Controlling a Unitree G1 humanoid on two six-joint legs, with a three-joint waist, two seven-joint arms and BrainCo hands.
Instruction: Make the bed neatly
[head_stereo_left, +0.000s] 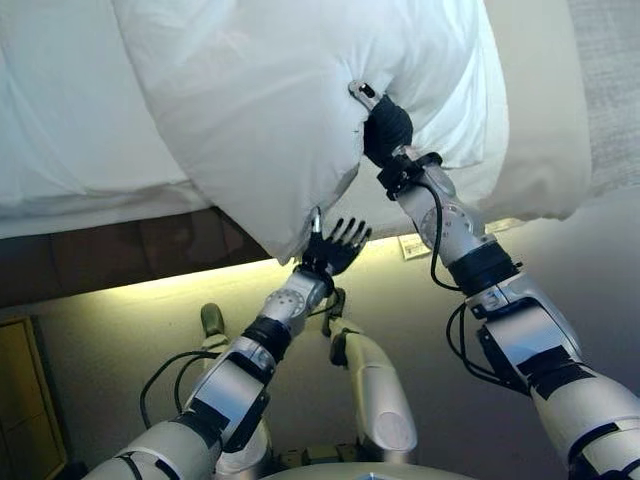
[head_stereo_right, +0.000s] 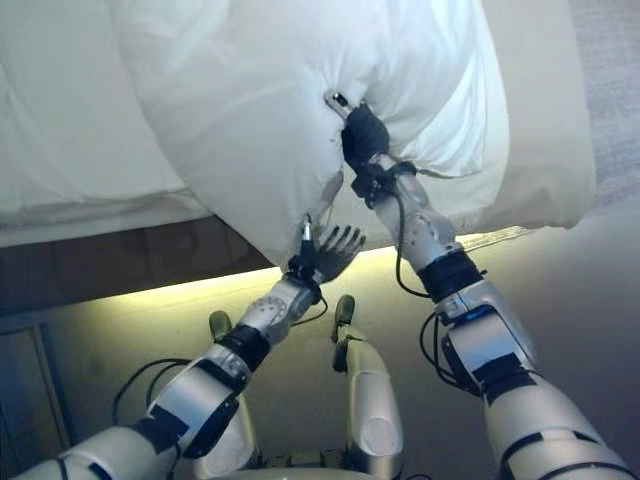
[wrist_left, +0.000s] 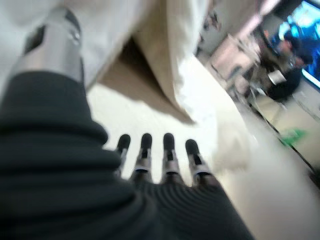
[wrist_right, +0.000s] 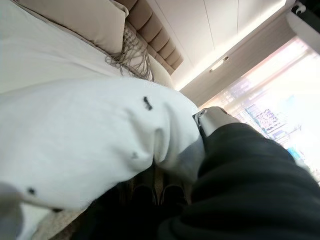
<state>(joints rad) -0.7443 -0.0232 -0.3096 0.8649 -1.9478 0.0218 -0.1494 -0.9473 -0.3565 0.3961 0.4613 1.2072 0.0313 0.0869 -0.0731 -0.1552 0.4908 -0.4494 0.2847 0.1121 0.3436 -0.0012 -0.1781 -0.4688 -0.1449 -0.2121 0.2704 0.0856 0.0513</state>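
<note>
Above the bed's edge, right hand (head_stereo_left: 387, 128) clenched on the white duvet (head_stereo_left: 270, 110) (left hand (head_stereo_left: 337, 246) spread, fingers straight).

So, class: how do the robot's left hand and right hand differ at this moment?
The right hand is raised and buried in the white duvet, which bunches round it; the left hand sits lower at the duvet's hanging corner. The left hand's fingers are spread and straight; the right hand's are hidden. Both touch the same duvet.
</note>
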